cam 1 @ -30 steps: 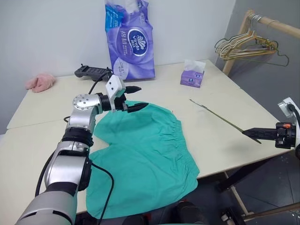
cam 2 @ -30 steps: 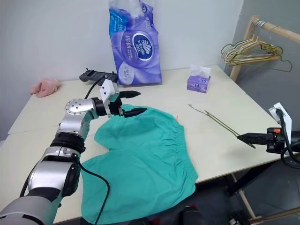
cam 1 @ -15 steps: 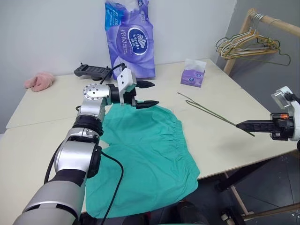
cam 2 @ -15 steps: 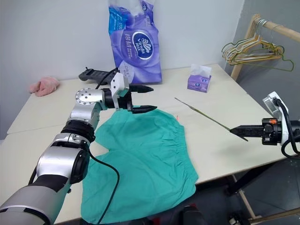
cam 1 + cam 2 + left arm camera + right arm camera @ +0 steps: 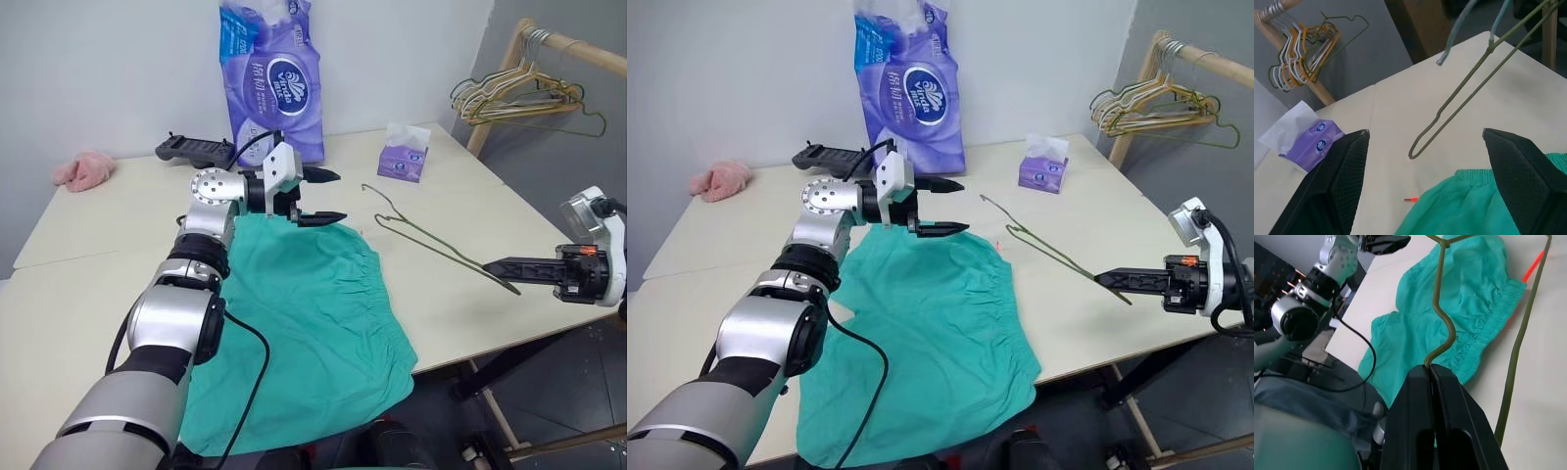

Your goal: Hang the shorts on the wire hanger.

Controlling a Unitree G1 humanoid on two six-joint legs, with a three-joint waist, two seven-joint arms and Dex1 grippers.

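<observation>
The shorts [image 5: 304, 323] lie spread flat on the worktop [image 5: 88, 284], nearest the robot, their lower hem drooping over the front edge and the gathered waistband turned toward the right; laid open like this, the waistband and leg openings are easy to reach with a wire end. Over the worktop's right part, the right claw [image 5: 500, 265] is pressed together on the wire hanger [image 5: 431, 245], pinching it at 1 end so that the rest reaches out over the worktop with the hook leading toward the shorts' far corner. Held by its tip this way, the hanger seems meant to be presented to the other arm or slid into the cloth. Farther back, the left claw [image 5: 324, 197] hangs spread wide and empty just above the shorts' far edge, pointing toward the hook, probably ready to take or steady it.
</observation>
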